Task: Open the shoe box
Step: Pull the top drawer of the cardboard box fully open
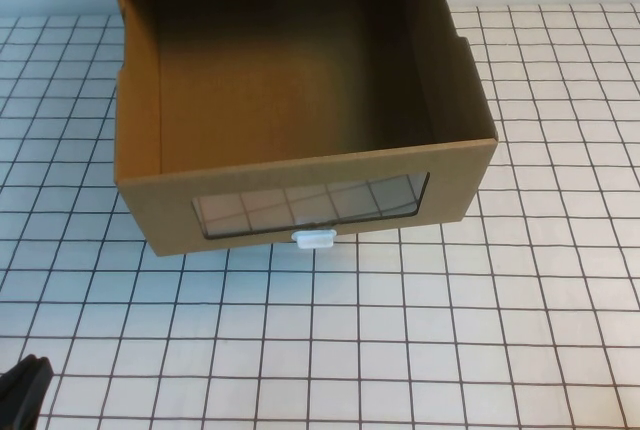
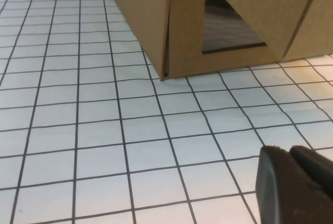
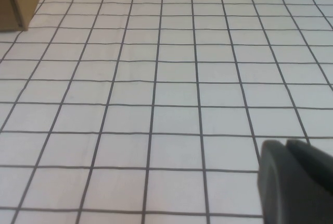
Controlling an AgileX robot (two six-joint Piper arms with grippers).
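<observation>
Nearest the camera, the left tool [image 1: 27,382] sits low at the near left corner of the worktop [image 1: 450,330], well apart from the shoe box [image 1: 140,165]. Its own wrist view shows its 2 fingers pressed together with nothing between them. The right tool [image 3: 289,153] is out of the high view. Its wrist camera shows it over bare grid squares, also closed and empty, with only a corner of the box at the far edge of that picture.

The shoe box stands at the far middle of the worktop. It is a drawer type, and the brown drawer is drawn forward out of its sleeve, so the empty inside lies open from above. The front panel faces the robot, with a clear window [image 1: 310,205] and 1 small white pull tab [image 1: 314,240] just under it.

Judged from this, the opening step looks done or nearly so, and both arms appear parked. If more travel were wanted, the next move would call for 1 tool to spread its fingers, come in low to the tab and draw it straight toward the robot. A skewed pull could drag the whole box along.
</observation>
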